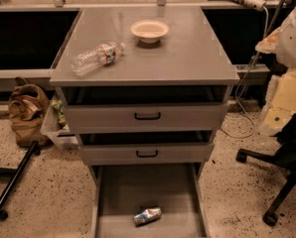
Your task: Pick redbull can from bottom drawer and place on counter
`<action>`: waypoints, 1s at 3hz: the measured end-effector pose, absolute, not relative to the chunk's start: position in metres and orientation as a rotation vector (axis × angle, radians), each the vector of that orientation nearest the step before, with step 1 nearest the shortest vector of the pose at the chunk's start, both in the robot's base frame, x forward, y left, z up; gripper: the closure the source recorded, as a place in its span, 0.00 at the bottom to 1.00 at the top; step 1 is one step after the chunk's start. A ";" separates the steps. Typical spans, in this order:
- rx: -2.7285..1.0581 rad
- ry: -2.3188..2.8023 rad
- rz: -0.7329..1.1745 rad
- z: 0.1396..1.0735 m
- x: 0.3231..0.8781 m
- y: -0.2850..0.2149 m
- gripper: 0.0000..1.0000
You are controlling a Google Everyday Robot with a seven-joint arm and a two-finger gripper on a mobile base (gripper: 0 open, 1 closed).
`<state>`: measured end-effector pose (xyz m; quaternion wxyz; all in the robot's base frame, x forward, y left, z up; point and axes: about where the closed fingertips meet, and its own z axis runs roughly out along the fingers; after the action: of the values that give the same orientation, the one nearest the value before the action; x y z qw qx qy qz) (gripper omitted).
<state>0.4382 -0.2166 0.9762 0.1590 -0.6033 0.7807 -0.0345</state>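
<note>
The redbull can (147, 215) lies on its side on the flat grey floor of the open bottom drawer (118, 192), near its front middle. The counter (187, 53) is the grey top of the cabinet above. It carries a clear plastic bottle (96, 57) lying on its side at the front left and a pale bowl (149, 30) at the back middle. My gripper is in view: its white rounded shape (294, 31) shows at the right edge, level with the counter.
Two upper drawers with black handles (147, 116) (147, 153) stand slightly open above the bottom drawer. A brown bag (25, 110) and a black pole (11, 182) lie on the floor at left. A black chair base (282, 172) and my gripper's yellow finger pads are at right.
</note>
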 end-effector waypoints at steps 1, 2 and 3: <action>-1.725 2.232 -0.099 0.976 0.438 -0.217 0.00; -1.677 2.266 -0.077 0.945 0.445 -0.211 0.00; -1.588 2.323 0.022 0.874 0.453 -0.194 0.00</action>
<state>0.4528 -0.1936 0.8741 0.1632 -0.5568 0.8144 0.0077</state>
